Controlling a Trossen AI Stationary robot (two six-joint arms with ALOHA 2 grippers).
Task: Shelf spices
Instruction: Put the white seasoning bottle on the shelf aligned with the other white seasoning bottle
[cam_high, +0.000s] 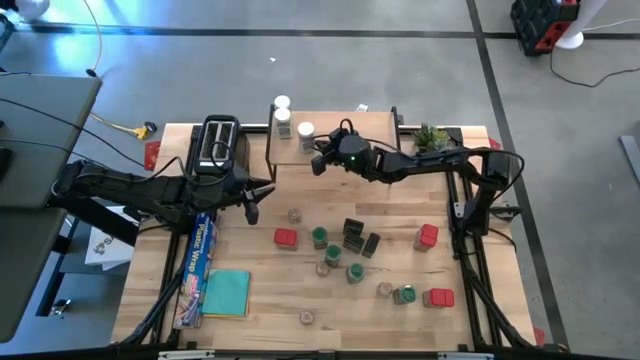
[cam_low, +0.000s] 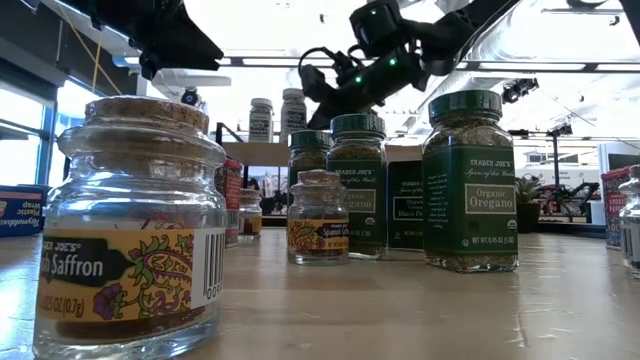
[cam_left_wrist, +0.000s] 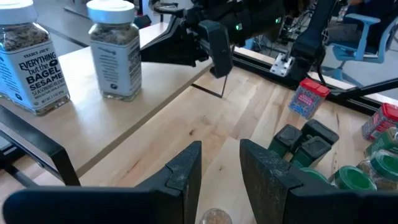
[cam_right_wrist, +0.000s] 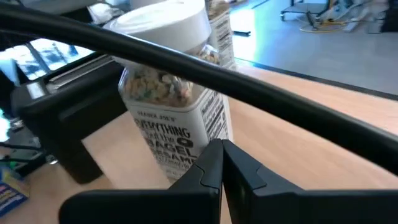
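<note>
Right claw (cam_high: 322, 158) over the shelf (cam_high: 330, 128), fingers pressed together, nothing between them; just beside a white-lidded jar (cam_high: 306, 135) standing near the shelf's front edge, closer to its left end. In the right wrist view, closed fingertips (cam_right_wrist: 214, 163) right in front of that bagel-sesame jar (cam_right_wrist: 177, 99). Two more white-lidded jars (cam_high: 282, 112) upright at the shelf's back left corner. Shelf set along the far edge of the surface (cam_high: 260, 300), toaster (cam_high: 220, 145) beside its left end. Left claw (cam_high: 252, 203) low over the surface in front of the toaster, fingers (cam_left_wrist: 185, 174) parted a little, nothing gripped; a small cork-topped jar (cam_left_wrist: 214, 217) on the wood to the right of the fingers. Remaining spices (cam_high: 345, 245) scattered over the middle and right of the surface: green-lidded jars, black boxes, red tins, tiny clear jars. Blue plastic wrap box (cam_high: 197, 265) and teal cloth (cam_high: 227, 292) toward the near left corner.
</note>
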